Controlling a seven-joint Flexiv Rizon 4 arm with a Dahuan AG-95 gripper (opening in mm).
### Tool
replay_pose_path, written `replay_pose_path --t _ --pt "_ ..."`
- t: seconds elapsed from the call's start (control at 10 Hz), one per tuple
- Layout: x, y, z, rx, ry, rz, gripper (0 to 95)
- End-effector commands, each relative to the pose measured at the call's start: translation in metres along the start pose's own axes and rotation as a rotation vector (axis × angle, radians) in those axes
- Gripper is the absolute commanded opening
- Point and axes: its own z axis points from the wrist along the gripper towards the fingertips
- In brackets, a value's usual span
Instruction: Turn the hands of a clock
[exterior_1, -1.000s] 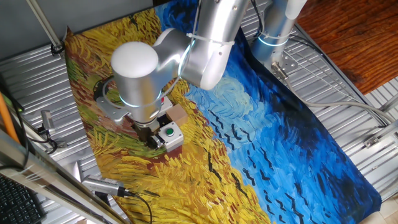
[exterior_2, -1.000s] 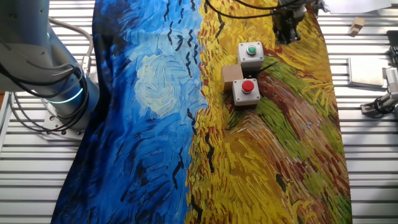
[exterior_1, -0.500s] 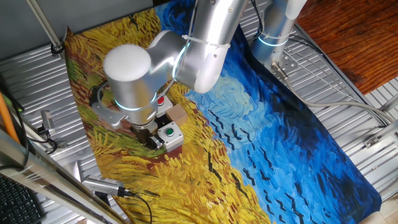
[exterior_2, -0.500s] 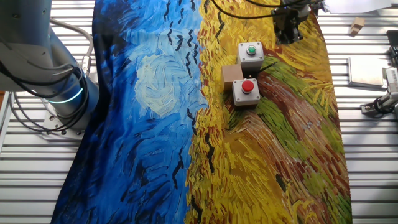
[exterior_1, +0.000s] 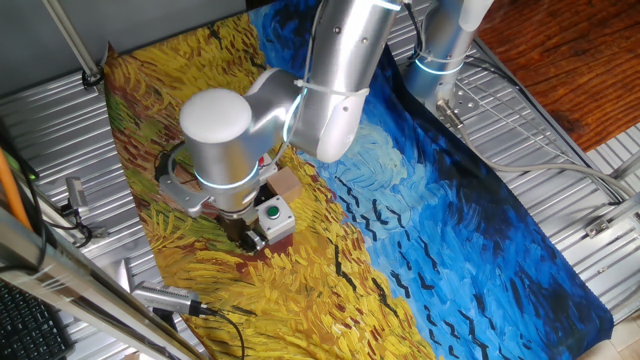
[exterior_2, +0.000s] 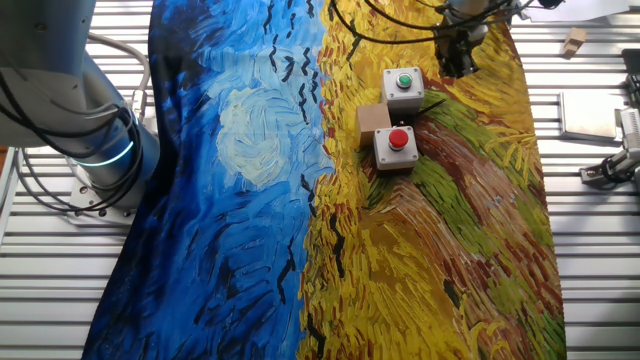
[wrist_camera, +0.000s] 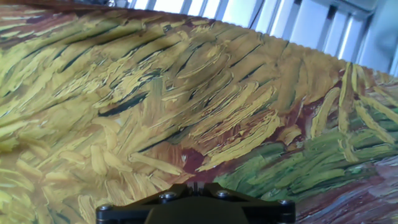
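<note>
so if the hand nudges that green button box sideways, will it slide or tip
The green button box looks squat and flat-bottomed, so it would more likely slide than tip. It sits on the painted cloth, which may bunch and drag. The small brown block appears to touch it and would probably get shoved along.

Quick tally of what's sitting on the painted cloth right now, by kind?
Button boxes: 2, green-button box and red-button box
Brown blocks: 1, brown block, beside both boxes
Total: 3
No clock shows in any view.
</note>
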Motion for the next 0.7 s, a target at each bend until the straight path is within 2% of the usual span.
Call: replay_pose_path --t 0.1,0.7 --pt "0.0005 -0.0019 0.0042 0.002 0.002 -0.012 0.0" --pt "0.0042 -0.0063 0.0001 0.019 0.004 -0.046 0.0"
